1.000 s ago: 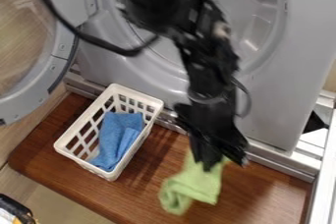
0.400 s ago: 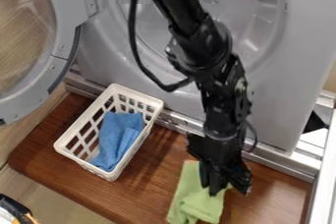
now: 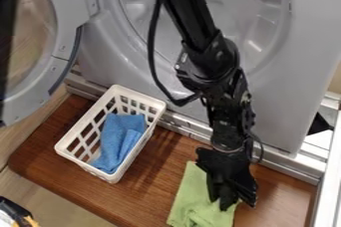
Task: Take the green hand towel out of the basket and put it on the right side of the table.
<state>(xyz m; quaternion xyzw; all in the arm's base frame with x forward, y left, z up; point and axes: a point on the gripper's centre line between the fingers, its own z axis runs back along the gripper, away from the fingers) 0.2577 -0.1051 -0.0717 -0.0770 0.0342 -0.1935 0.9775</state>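
My gripper (image 3: 223, 203) points down over the right part of the brown wooden table (image 3: 146, 191), low against the green hand towel (image 3: 193, 198). The towel lies on the wood, spread toward the front edge, and its right part is partly covered by the gripper. How the fingertips meet the cloth cannot be made out. Left of the towel stands the white basket (image 3: 114, 177), apart from it.
Inside the basket lies a blue cloth (image 3: 120, 139). Behind the table rises a grey machine front (image 3: 279, 96) with its round door (image 3: 57, 66) swung out at the left. A metal rail (image 3: 299, 166) runs along the table's back edge.
The gripper has come down and a little to the right. The green towel, earlier hanging beneath it, now lies lower in the view on the table. Basket and blue cloth have stayed put.
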